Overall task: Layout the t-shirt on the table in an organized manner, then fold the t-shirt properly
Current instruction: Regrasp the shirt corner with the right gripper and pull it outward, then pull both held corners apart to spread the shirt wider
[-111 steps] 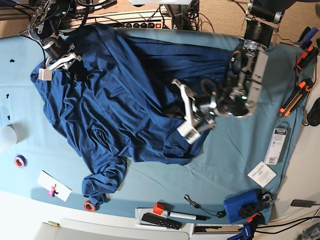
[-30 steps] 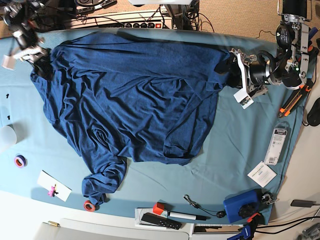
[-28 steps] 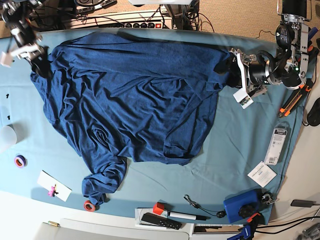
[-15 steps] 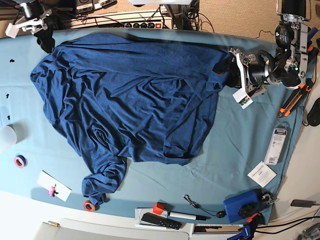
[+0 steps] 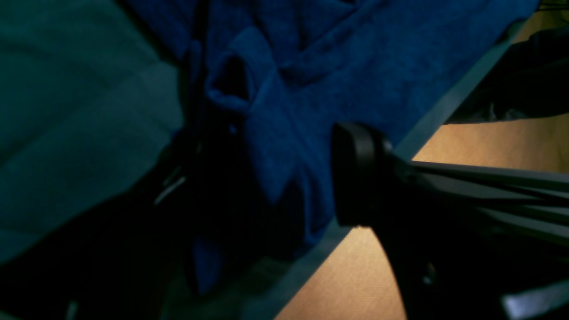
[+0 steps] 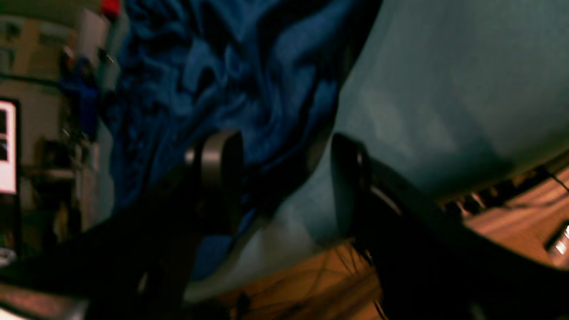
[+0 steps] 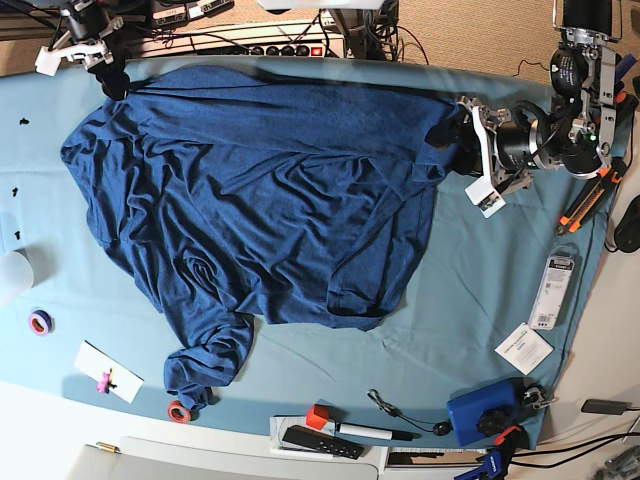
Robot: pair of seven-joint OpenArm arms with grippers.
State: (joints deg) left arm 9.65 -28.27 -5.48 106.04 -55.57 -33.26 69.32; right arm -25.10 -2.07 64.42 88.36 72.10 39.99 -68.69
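Teal cloth covers the table point(image 7: 480, 300) from edge to edge on my base feed, and the t-shirt point(image 7: 270, 190) lies spread over its upper middle, navy and wrinkled, one sleeve trailing down toward a small red tape roll point(image 7: 178, 411) at the near edge. Writing is scarce: a white card point(image 7: 524, 348) and a long packaged item point(image 7: 553, 290) on the right both carry print, but it is too small for me to read. A white camera mount on my left gripper point(image 7: 478, 150) shows no legible writing.

My left gripper sits at the shirt's right edge with its jaws partly open. On the left wrist feed dark fabric bunches just beside one black fingertip point(image 5: 355, 173), but the other finger is lost in shadow, so I cannot tell whether any cloth is actually pinched.

My right gripper point(image 7: 85, 50) is up at the far left corner of the table, beside the shirt's top corner. Its wrist feed shows both pads point(image 6: 218, 169) standing apart with shirt and teal cloth visible between them, nothing clamped.

Both wrist feeds are dim and blurred. Along the near edge a blue device point(image 7: 480, 412), a marker point(image 7: 365, 431) and a red tape roll point(image 7: 40, 322) are visible, while the items at the bottom are cut off by the frame.
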